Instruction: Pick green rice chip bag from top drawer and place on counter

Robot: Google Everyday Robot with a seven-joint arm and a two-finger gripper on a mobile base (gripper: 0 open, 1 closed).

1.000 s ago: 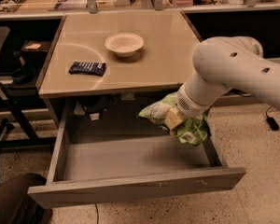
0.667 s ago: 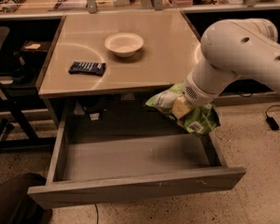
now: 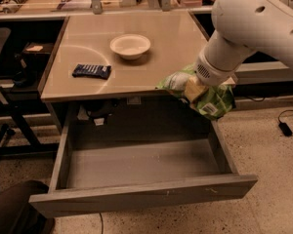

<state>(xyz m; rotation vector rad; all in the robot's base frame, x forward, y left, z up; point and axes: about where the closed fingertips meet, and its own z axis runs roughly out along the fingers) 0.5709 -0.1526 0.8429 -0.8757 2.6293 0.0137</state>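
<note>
The green rice chip bag (image 3: 211, 100) is light green with white patches. It hangs in the air at the counter's front right corner, above the right end of the open top drawer (image 3: 141, 162). My gripper (image 3: 194, 88) is shut on the bag, at the end of the big white arm coming in from the upper right. The drawer is pulled fully out and its grey floor is bare. The beige counter (image 3: 166, 48) lies just behind and left of the bag.
A white bowl (image 3: 130, 46) sits mid-counter and a small dark-blue snack packet (image 3: 92, 71) lies at its left front. A dark chair (image 3: 0, 48) stands to the left. Cables and a plug (image 3: 285, 128) lie on the floor at right.
The arm has lifted the bag up out of the drawer, to the level of the counter's front right edge.
</note>
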